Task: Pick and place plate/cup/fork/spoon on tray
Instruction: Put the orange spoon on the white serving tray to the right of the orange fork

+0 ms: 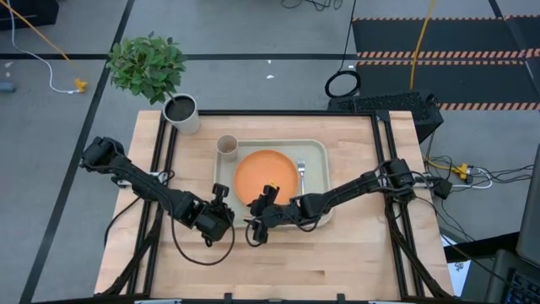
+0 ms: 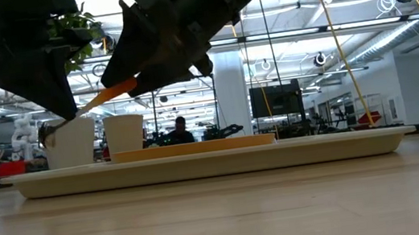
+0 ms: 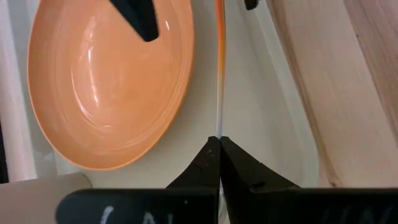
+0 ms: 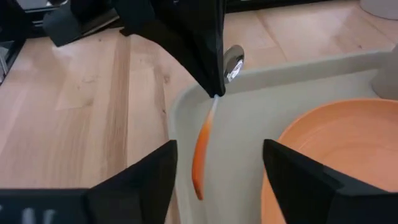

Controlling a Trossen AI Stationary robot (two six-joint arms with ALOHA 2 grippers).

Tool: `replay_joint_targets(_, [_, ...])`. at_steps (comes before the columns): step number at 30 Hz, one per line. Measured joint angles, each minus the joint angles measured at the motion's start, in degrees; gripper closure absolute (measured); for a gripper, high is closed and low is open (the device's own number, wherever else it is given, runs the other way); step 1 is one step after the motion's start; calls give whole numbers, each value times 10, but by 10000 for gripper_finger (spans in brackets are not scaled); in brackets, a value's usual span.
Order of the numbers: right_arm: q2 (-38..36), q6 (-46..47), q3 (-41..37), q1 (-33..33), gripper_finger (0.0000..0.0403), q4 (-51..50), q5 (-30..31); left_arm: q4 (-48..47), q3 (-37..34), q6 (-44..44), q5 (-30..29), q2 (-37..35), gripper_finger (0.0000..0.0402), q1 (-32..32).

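From above, the left end effector (image 1: 221, 196) sat at the tray's (image 1: 316, 152) near-left corner. Left wrist showed it pinched shut on the spoon (image 3: 219, 68), handle pointing away beside the plate (image 3: 106, 81). Right wrist: right end effector (image 4: 217, 171) spread wide, empty, just short of the handle.

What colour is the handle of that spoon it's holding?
Orange, fading to silver metal. The spoon handle shows best in the right wrist view, pinched by the left hand.

The spoon (image 3: 219, 74) bowl shows past the left gripper's fingers (image 3: 242, 174).
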Motion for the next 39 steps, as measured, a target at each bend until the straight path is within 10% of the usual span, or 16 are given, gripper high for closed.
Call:
replay_joint_targets(15, [0, -41, 0, 0, 395, -12, -30, 34, 0, 22, -2, 0, 398, 0])
replay_joint_targets(26, [-14, -67, 0, 3, 401, -68, -6, 58, 1, -34, -14, 0, 356, 0])
replay_joint_targets(39, [-122, 9, 0, 79, 402, -328, 165, -93, 85, -144, -4, 0, 314, -2])
